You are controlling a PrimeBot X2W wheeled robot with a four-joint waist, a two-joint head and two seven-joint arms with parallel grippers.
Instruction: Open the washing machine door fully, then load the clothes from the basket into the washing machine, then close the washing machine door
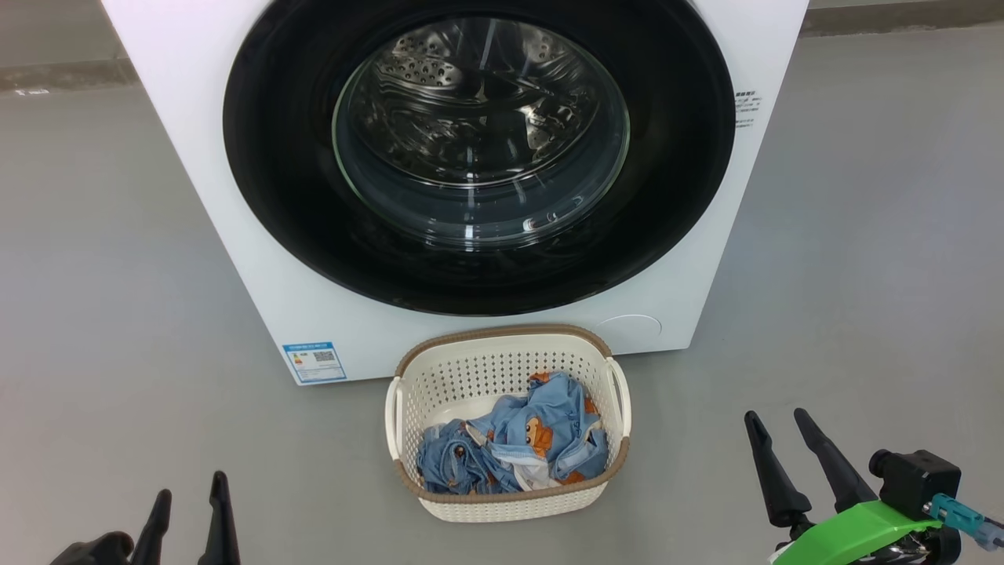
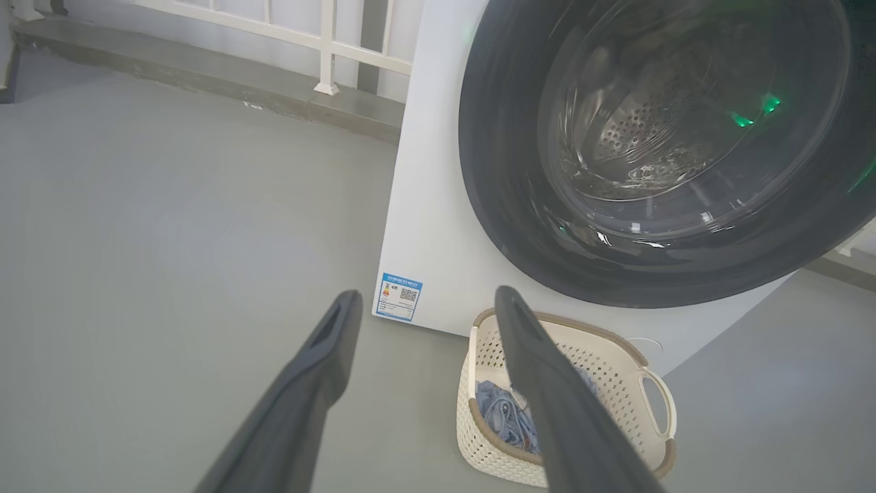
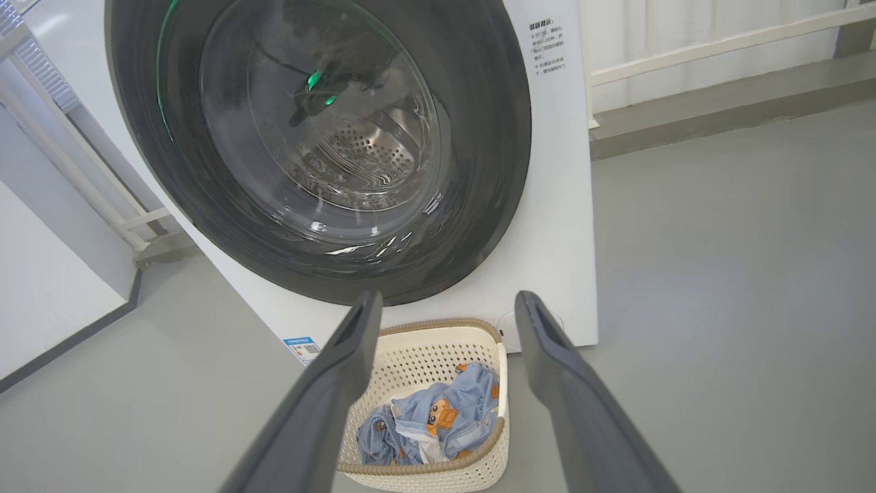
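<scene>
The washing machine door [image 1: 480,133] is shut on the washing machine [image 1: 353,322]. Just in front, the basket [image 1: 506,333] holds the clothes [image 1: 541,439]. I see my left gripper [image 1: 190,482] and right gripper [image 1: 775,416] low on either side, fingers spread and empty, pointing at the machine.

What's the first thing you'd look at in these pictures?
The huge round black door with its shiny glass window, shut on the white washer, grabs you first. Right below it, on the grey floor, sits a little basket of blue bear-print clothes. The left claw and right claw wait open at the bottom corners.
</scene>
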